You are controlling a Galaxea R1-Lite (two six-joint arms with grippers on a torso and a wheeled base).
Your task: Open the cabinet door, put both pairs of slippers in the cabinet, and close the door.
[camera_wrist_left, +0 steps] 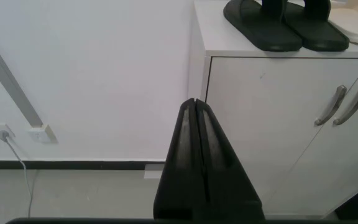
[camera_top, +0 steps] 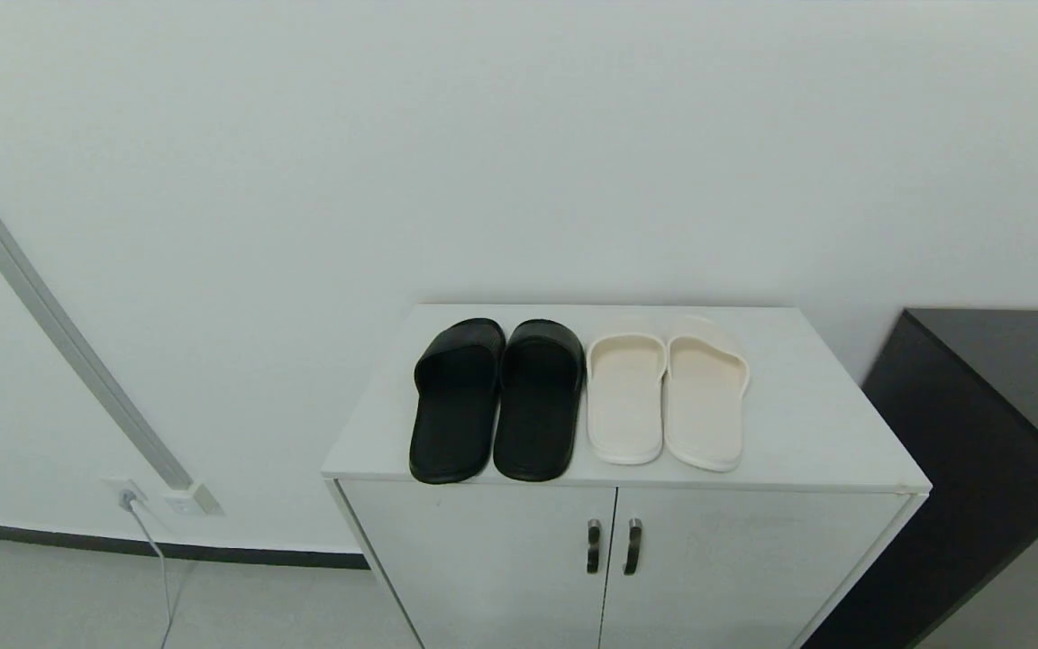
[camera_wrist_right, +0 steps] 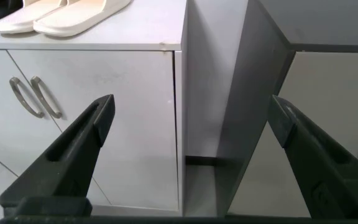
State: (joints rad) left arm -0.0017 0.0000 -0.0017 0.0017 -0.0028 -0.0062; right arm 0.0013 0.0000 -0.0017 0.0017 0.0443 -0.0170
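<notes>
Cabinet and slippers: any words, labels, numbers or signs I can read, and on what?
None. No words, numbers or labels show on the cabinet, the black slippers or the cream slippers. The wall socket is too small to tell any print.

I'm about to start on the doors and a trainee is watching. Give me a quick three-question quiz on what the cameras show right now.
1. True or false: both cabinet doors are shut, with the handles side by side at the middle.
2. The black slippers and the cream slippers lie on the cabinet top. Which pair is toward the robot's left? A) black B) cream C) neither, they are stacked
3. Fill in: the left pincer is ____ and the right pincer is ____.

Key: 1 true; 2 A; 3 shut, open.
</notes>
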